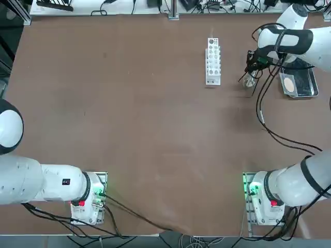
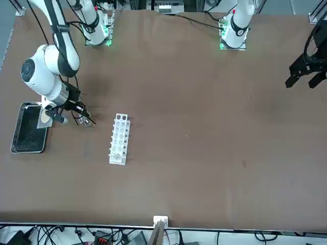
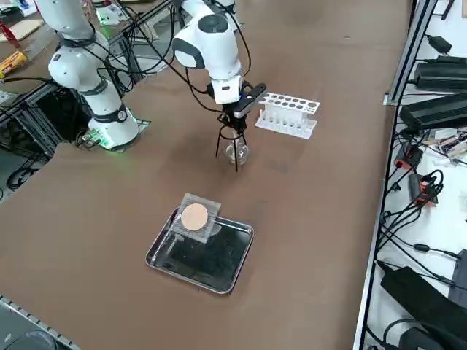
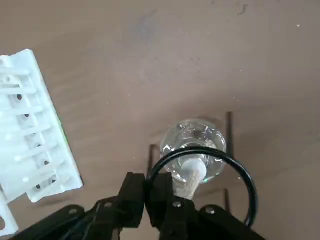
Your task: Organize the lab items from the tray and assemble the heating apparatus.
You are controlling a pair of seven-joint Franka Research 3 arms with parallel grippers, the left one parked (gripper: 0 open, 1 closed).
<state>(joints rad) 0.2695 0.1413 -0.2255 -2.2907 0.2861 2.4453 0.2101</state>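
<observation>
the right gripper (image 4: 145, 197) is pinched together on the rim of the thin black wire ring tripod (image 4: 202, 182), holding it directly over the small clear burner (image 4: 192, 147), so the ring circles the burner's top and the thin legs stand around it, at or near the counter (image 1: 129, 129). this pair sits toward the far right of the counter, between the white rack (image 1: 212, 61) and the metal tray (image 3: 157, 255).

the tripod looks light, stiff and springy. a grip on the ring edge can let it swing or tip, so it should be let go only once all the legs rest flat. the burner looks like fragile glass, smooth and easy to knock over with a leg.

farther out, the grey mesh square (image 3: 195, 217) lies propped on the tray's rim nearest the right corner. it is thin and flat, probably best taken by its raised free edge.
</observation>
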